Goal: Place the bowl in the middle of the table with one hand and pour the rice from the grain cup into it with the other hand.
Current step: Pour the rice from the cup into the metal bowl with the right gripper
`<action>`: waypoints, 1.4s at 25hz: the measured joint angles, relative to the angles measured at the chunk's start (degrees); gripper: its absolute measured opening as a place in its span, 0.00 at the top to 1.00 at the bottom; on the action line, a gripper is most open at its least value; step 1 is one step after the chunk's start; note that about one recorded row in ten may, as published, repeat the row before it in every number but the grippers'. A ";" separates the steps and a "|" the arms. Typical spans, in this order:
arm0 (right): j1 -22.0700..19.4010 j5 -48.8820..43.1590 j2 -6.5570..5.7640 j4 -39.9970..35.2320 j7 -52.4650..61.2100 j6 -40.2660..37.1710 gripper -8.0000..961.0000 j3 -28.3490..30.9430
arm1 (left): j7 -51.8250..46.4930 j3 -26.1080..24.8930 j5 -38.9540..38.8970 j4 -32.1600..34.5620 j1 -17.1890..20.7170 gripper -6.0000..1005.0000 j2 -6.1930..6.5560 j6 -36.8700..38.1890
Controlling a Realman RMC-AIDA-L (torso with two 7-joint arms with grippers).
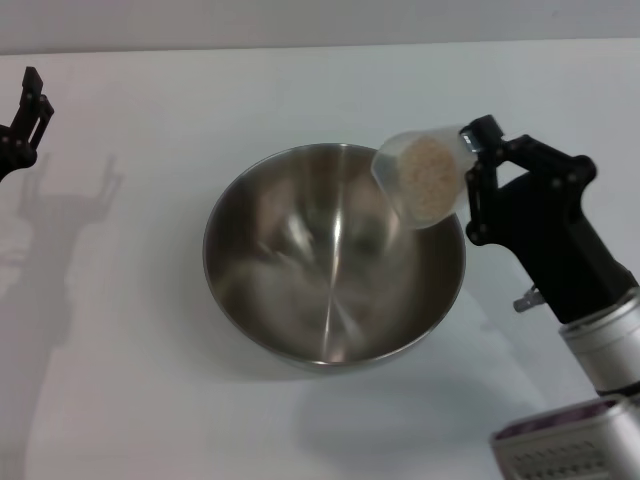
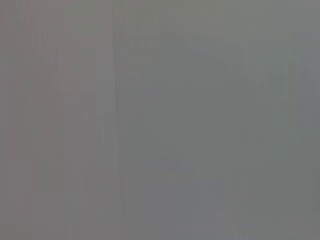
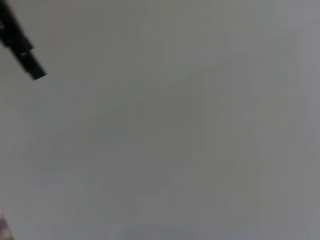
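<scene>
The right gripper (image 1: 468,165) clamps the light, stiff, slippery cup (image 1: 425,178) by its rim, tipped over the bowl (image 1: 334,255) rim, rice (image 1: 427,178) unspilled. The left gripper (image 1: 25,125), well left of the bowl: jaw state unclear.

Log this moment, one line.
bowl: mid-table, no rice inside | grain cup: tipped over bowl's rim, rice still in cup | right gripper: holds cup | left gripper: idle, table's left edge

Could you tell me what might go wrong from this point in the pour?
1. The right gripper holds the tipped cup over the bowl rim's edge, not its centre; rice may spill onto the table.
2. The left gripper is away from the bowl, so a knock could shift it.
</scene>
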 joint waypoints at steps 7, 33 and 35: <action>1.18 -0.04 0.00 3.78 -14.53 5.24 0.98 -0.02 | 0.00 0.21 0.00 0.00 -0.21 0.16 0.00 -0.11; 1.63 -3.98 0.10 4.79 -31.61 7.46 0.97 0.13 | 0.01 0.83 0.00 -0.16 -0.31 0.16 -0.09 -0.16; 1.68 -4.15 0.09 4.79 -31.78 7.51 0.97 0.19 | 0.01 0.83 -0.01 -0.10 -0.32 0.16 -0.09 -0.16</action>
